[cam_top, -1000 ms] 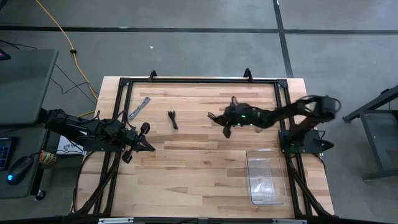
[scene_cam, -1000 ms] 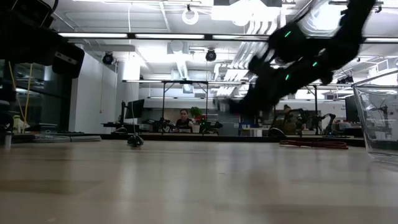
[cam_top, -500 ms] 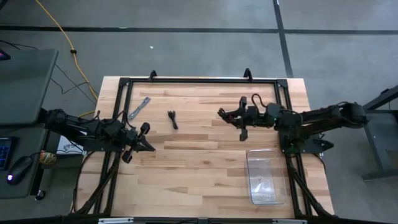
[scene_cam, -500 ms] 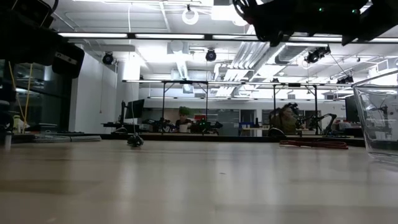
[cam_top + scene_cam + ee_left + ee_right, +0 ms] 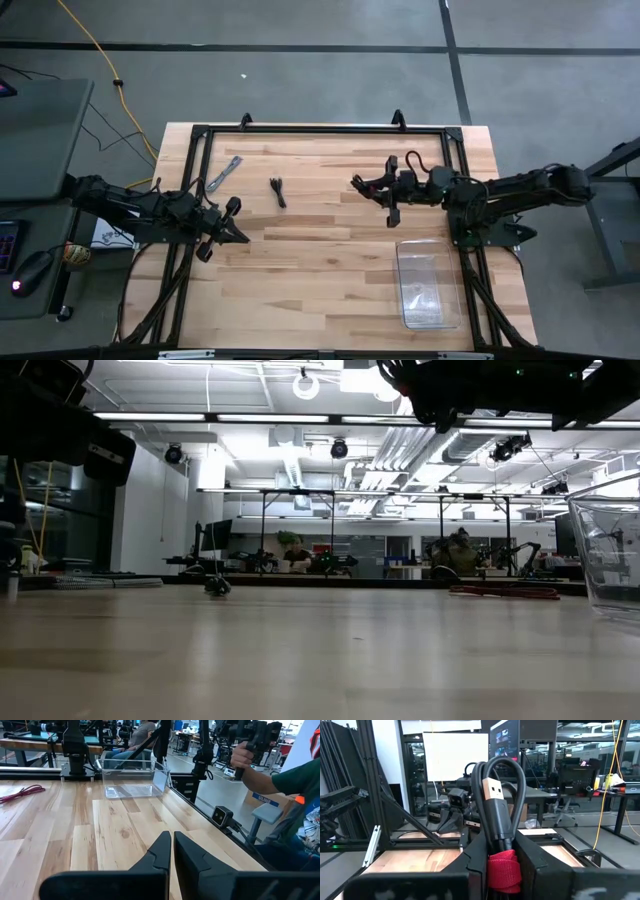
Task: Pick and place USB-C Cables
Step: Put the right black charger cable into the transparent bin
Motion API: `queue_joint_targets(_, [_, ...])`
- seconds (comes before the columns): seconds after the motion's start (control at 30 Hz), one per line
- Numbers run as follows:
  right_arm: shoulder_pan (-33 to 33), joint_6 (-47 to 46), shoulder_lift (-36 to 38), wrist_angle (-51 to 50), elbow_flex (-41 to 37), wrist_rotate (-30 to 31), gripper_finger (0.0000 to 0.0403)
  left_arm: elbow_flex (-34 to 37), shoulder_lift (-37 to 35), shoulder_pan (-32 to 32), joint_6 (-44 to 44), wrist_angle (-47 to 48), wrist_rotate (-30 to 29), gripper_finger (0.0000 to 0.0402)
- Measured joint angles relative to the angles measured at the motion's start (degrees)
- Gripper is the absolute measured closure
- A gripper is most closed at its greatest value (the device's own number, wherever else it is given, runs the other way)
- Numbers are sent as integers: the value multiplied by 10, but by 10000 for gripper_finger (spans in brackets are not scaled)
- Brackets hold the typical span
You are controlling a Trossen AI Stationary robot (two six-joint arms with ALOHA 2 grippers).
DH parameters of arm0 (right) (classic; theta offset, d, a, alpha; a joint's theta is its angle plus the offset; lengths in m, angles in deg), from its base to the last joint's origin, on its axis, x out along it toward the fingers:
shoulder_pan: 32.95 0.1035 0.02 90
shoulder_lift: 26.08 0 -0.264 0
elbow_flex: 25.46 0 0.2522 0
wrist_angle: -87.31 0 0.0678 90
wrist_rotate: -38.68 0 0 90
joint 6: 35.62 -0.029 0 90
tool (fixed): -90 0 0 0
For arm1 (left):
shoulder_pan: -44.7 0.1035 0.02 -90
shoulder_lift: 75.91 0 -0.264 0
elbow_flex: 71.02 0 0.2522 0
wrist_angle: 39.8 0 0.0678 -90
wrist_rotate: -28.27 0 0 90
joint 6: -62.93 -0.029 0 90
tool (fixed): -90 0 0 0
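My right gripper hovers over the table's right half, shut on the black-and-red cable bundle, and shows at the top of the low view. The silver-grey cable and the black cable lie flat on the table's far left part. The pinkish-red cable lies near the far right corner and also shows in the left wrist view. My left gripper waits shut above the table's left side. My right gripper pinches the black-and-red cable bundle between its two fingers at the red strap that wraps it. The black loops and a silver plug stick out past the fingertips. The bundle is lifted clear of the table.
A clear plastic container stands on the table's near right part, below the right arm. A black frame runs round the table's edges. A person's hand and sleeve show beyond the table's near side. Bare wood lies in the table's middle.
My right gripper has risen from near the tabletop, up to the top of the low view, and drawn a little toward the table's right edge as its arm straightened. The black-and-red cable has gone up with it. In the last half second it has kept nearly still.
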State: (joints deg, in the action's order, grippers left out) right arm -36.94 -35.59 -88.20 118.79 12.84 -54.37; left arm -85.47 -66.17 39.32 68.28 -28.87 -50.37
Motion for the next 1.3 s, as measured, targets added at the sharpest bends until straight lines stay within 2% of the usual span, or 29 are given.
queue_joint_targets(0.17, [16, -43, 0, -3, 1, 0, 361, 0, 0, 0, 0, 0, 0, 398])
queue_joint_targets(0.23, [40, -51, 0, -48, 17, -1, 361, 0, 0, 0, 0, 0, 0, 398])
queue_joint_targets(0.3, [73, -52, 0, -147, 53, 16, 361, 0, 0, 0, 0, 0, 0, 398])
queue_joint_targets(0.4, [127, -76, -2, -377, 139, 99, 361, 0, 0, 0, 0, 0, 0, 398])
queue_joint_targets(0.5, [182, -145, -16, -595, 228, 168, 361, 0, 0, 0, 0, 0, 0, 398])
queue_joint_targets(0.7, [293, -335, -35, -838, 344, 215, 361, 0, 0, 0, 0, 0, 0, 398])
queue_joint_targets(0.87, [381, -517, -35, -947, 371, 247, 361, 0, 0, 0, 0, 0, 0, 398])
queue_joint_targets(1.07, [461, -759, -35, -1022, 339, 255, 361, 0, 0, 0, 0, 0, 0, 398])
queue_joint_targets(1.3, [512, -954, -50, -1035, 305, 202, 361, 0, 0, 0, 0, 0, 0, 398])
